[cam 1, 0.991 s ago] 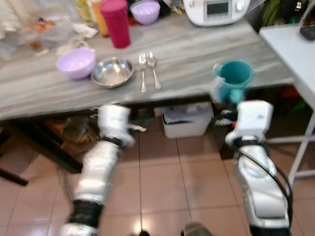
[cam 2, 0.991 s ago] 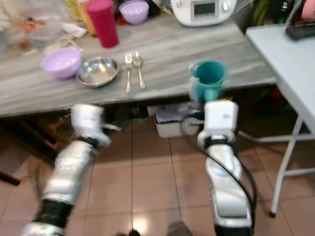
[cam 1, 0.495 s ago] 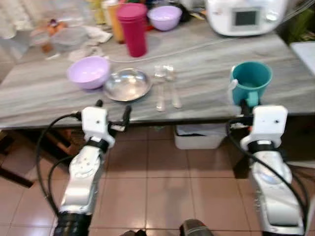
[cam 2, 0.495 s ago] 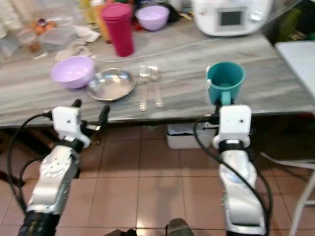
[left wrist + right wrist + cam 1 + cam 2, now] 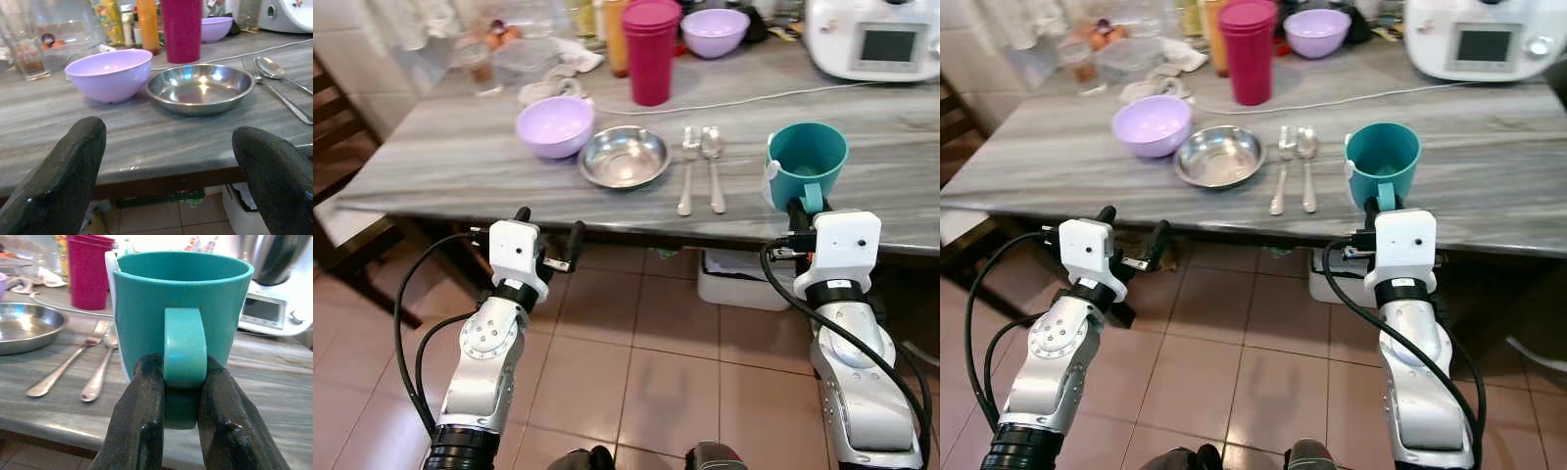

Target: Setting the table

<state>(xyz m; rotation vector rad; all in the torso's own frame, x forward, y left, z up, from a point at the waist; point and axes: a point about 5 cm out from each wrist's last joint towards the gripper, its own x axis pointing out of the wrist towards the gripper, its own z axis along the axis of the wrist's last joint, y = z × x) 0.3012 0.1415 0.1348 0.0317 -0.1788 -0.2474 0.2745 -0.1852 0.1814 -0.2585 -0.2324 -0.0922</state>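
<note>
The left hand is wide open, just in front of the bench. On the bench sit a purple bowl, a metal dish, then a fork and spoon. The right hand pinches the handle of the green cup, which may rest at the bench's edge.

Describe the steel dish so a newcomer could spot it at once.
On the grey wood-grain table, look near the front edge, ahead of the open left tool. The steel dish sits between the lilac bowl and the fork and spoon pair. It is the shallow, shiny metal one; its bowl neighbour is matte purple plastic.
</note>
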